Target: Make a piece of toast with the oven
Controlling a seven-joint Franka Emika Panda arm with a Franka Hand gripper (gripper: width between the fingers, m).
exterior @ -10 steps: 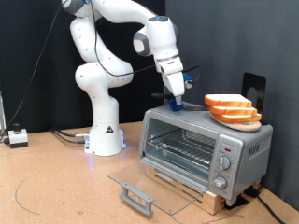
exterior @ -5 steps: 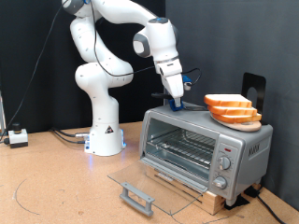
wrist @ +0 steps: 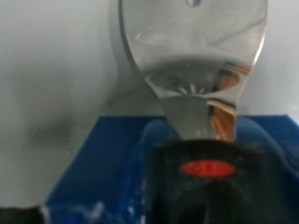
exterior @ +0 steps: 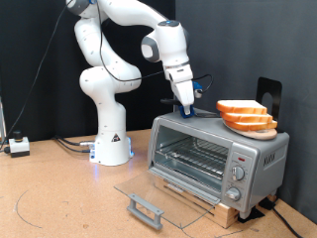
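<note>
So the oven [exterior: 216,159] sits at the exterior view's right on a wooden block, door [exterior: 163,197] flopped all the way open and flat, wire rack [exterior: 193,157] showing inside. Stack of bread slices [exterior: 246,116] is on its roof toward the right. The gripper [exterior: 185,107] is down at the roof's left part, open around a spatula [wrist: 193,70] with a black handle, shiny blade showing big in the wrist view.
</note>
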